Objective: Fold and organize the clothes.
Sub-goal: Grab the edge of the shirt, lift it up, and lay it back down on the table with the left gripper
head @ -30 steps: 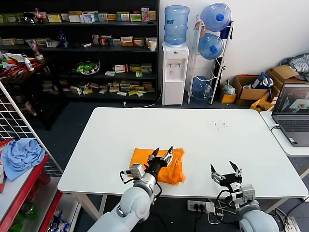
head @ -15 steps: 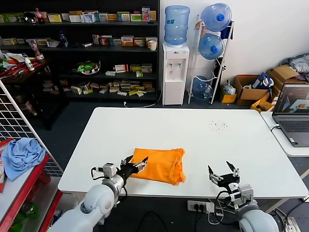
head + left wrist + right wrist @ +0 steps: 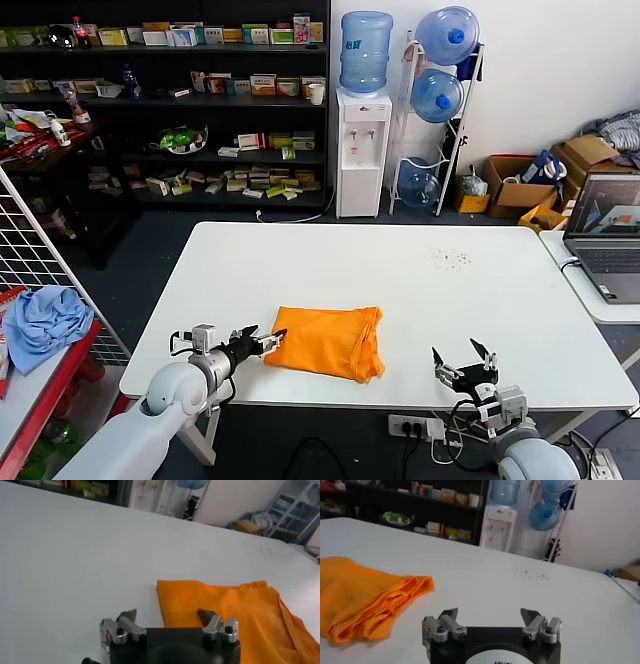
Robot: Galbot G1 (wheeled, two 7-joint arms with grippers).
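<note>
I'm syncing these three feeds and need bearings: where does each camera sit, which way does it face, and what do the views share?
Head view: from the robot's head, facing forward and down over the white table; both arms show, left tool open beside the orange T-shirt, right tool open.
Left wrist view: behind the left tool, facing the T-shirt's corner.
Right wrist view: behind the right tool, facing across the table toward the water dispenser.
Shared: the T-shirt, in all three.

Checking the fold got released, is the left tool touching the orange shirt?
Not gripping it. The left wrist view shows the left tool open and empty, with one fingertip over the edge of the orange shirt.
</note>
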